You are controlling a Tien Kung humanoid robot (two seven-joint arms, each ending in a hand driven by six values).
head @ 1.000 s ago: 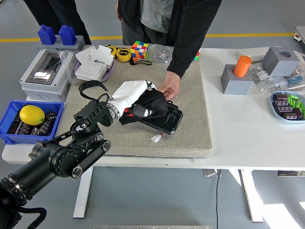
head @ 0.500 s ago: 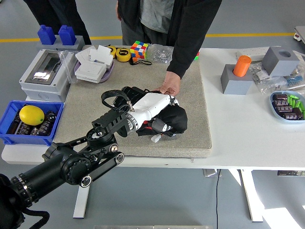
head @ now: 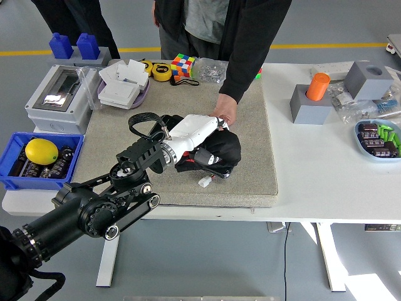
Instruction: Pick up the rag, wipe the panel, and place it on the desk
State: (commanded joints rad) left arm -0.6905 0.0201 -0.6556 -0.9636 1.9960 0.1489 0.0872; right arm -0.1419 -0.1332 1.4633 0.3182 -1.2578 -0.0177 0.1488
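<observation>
My left hand (head: 210, 145) is white, at the end of a black arm that comes in from the lower left. It is shut on a black rag (head: 224, 148) and presses it onto the dark glossy panel (head: 220, 170), which lies on the grey mat (head: 250, 150). The rag covers most of the panel; only its near edge and far-left part show. A person's hand (head: 223, 116) rests on the mat at the panel's far edge, touching it. My right arm is out of view.
A small white connector (head: 205, 182) lies on the mat just in front of the panel. A grey electrical box (head: 57, 94) and a blue bin with a lemon (head: 41, 151) stand left. A Rubik's cube (head: 183, 65) is behind. Grey blocks, an orange cylinder (head: 318, 86) and a blue tray (head: 378, 139) stand right.
My left hand swept the rag rightward and nearer across the panel, then came back a little to the left and farther. The person's hand stayed at the panel's far edge.
</observation>
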